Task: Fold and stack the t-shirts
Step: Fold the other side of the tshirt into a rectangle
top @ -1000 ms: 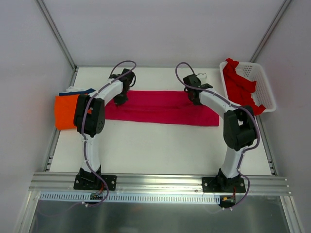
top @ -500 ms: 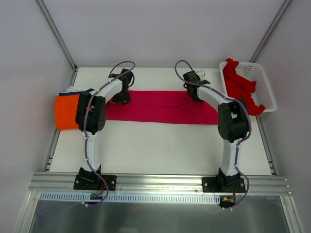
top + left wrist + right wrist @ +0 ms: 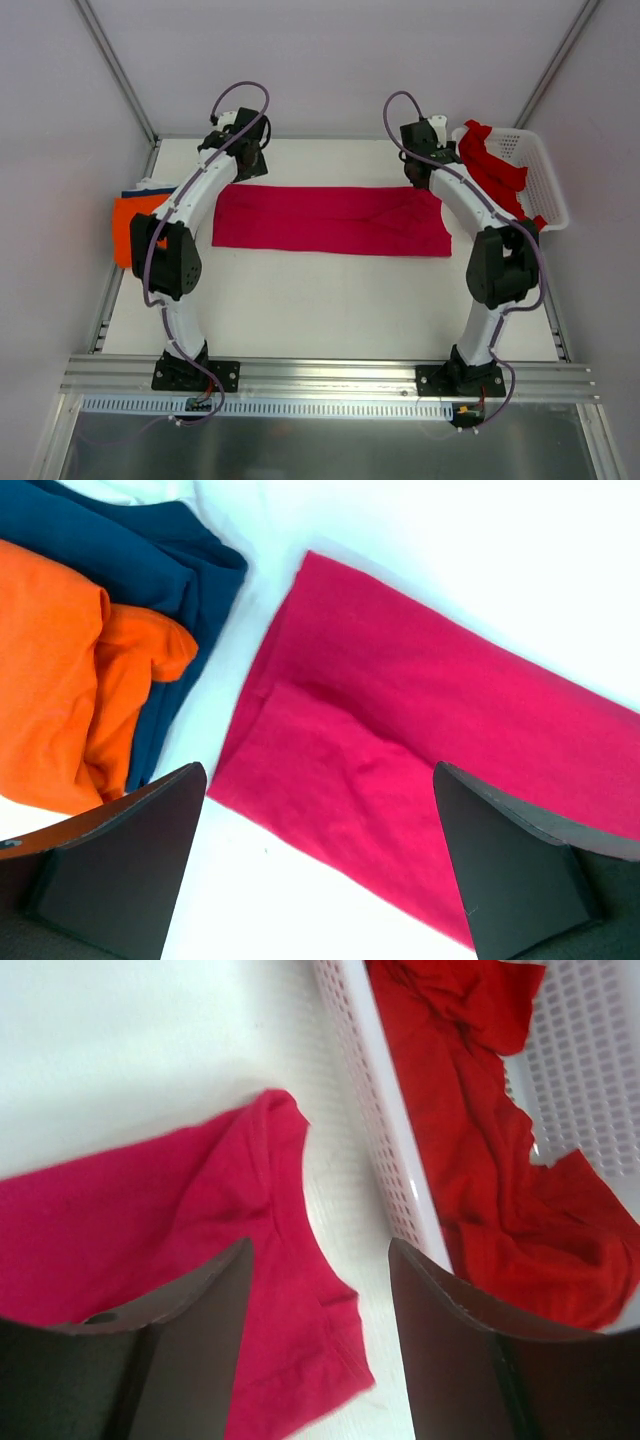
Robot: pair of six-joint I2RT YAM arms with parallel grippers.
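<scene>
A crimson-pink t-shirt (image 3: 330, 220) lies flat on the white table (image 3: 300, 300), folded into a long strip. My left gripper (image 3: 244, 162) hovers over the strip's far left corner, open, nothing between its fingers (image 3: 120, 860). In the left wrist view the pink t-shirt (image 3: 400, 730) lies below the left gripper (image 3: 318, 770). My right gripper (image 3: 423, 170) hangs open over the far right corner, also free; the pink t-shirt (image 3: 150, 1220) shows under the right gripper (image 3: 320, 1245). An orange t-shirt (image 3: 125, 225) rests on a navy one (image 3: 140, 188) at the left edge. A brighter red t-shirt (image 3: 495, 175) lies crumpled in the basket.
The white lattice basket (image 3: 535, 165) stands at the far right, its wall (image 3: 370, 1110) close beside my right fingers. The orange t-shirt (image 3: 60, 680) and navy t-shirt (image 3: 150, 550) sit just left of the pink strip's end. Grey walls enclose the table.
Both grippers have opened, let go of the pink t-shirt and risen toward the far edge. The strip now lies flat and a little straighter.
</scene>
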